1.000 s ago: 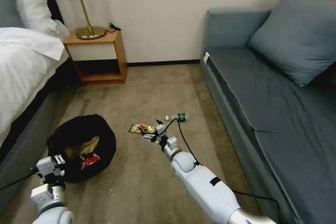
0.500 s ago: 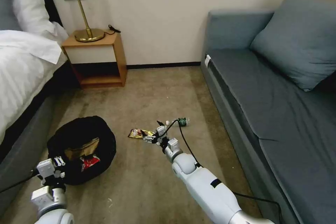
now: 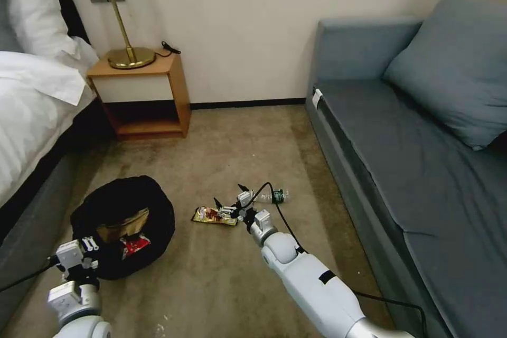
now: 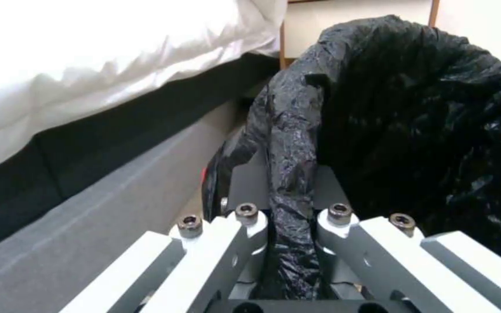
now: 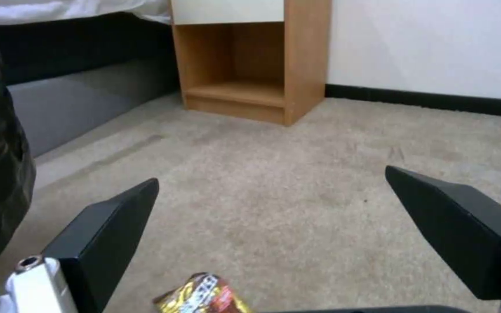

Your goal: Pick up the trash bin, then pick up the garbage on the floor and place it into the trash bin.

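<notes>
The trash bin point(image 3: 156, 206), lined with a crinkly black bag, is beside the bed on my left. A brown paper bag point(image 3: 124, 223) and a red-and-white wrapper point(image 3: 135, 244) lie inside it. My left gripper point(image 3: 88, 245) is shut on the bin's near rim; in the left wrist view the bag's rim point(image 4: 290, 165) is pinched in the left gripper point(image 4: 288, 215). A flat yellow-brown snack wrapper point(image 3: 211, 216) lies on the carpet, and my right gripper point(image 3: 228, 196) hangs open just over its right end. In the right wrist view the wrapper point(image 5: 204, 298) sits below the open right gripper point(image 5: 271, 176). A small clear bottle point(image 3: 275, 196) lies behind it.
A grey sofa point(image 3: 380, 169) runs along the right and a bed point(image 3: 31, 116) along the left. A wooden nightstand point(image 3: 142, 95) with a lamp stands at the far wall. Open carpet point(image 3: 227, 148) lies between them. A black cable loops off my right wrist.
The whole picture has shifted, so the camera moved. My right gripper's fingers are still wide apart over the snack wrapper. The left gripper keeps its hold on the bin.
</notes>
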`<state>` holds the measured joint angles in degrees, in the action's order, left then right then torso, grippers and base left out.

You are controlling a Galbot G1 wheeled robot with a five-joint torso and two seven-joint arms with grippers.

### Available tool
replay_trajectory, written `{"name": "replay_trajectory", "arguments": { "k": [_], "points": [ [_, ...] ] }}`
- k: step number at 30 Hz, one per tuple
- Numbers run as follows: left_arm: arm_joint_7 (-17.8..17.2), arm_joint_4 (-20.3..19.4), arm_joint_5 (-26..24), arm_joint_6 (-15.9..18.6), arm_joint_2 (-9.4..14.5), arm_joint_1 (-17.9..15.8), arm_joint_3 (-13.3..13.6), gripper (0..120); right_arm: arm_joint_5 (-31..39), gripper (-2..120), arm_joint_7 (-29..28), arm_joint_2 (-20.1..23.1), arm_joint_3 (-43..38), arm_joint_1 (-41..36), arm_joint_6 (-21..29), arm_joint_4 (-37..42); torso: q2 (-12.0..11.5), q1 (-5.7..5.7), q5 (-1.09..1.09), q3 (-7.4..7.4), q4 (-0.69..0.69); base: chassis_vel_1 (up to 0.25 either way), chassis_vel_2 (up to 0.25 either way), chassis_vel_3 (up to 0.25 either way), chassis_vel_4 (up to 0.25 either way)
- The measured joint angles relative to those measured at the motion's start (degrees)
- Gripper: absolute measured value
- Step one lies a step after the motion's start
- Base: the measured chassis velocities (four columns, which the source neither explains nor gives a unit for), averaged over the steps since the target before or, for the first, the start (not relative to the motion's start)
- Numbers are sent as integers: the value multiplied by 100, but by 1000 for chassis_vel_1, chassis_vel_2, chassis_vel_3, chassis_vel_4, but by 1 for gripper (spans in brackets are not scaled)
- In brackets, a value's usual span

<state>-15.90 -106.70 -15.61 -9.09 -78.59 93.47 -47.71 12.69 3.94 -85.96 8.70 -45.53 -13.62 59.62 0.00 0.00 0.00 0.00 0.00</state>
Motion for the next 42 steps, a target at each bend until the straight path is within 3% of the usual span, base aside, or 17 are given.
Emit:
{"name": "replay_trajectory", "arguments": {
  "k": [21, 27, 31, 36, 42],
  "points": [
    [-3, 53, -86, 21, 123, -19, -29, 6, -156, 100, 283, 50, 329, 316, -42, -207, 0, 0, 0, 0, 0, -96, 96, 99, -96],
    [-3, 52, -173, 62, 248, -29, -34, 6, -127, 100, 755, 113, 635, 786, 107, -485, 0, 0, 0, 0, 0, -15, 21, 17, -20],
    [-3, 49, -254, 108, 296, -44, -60, 6, 94, 100, 1372, 86, 746, 1074, 414, -696, 0, 0, 0, 0, 0, 0, 0, 0, 0],
    [-3, 67, -337, 145, 373, -79, -104, 6, 10, 100, 2359, -180, 734, 1442, 730, -1409, 0, 0, 0, 0, 0, 0, 0, 0, 0],
    [-4, -107, -533, 275, 356, -58, -130, 6, -340, 100, 2858, -493, 615, 1643, 752, -2283, 0, 0, 0, 0, 1, 0, 0, 0, 0]
  ]
}}
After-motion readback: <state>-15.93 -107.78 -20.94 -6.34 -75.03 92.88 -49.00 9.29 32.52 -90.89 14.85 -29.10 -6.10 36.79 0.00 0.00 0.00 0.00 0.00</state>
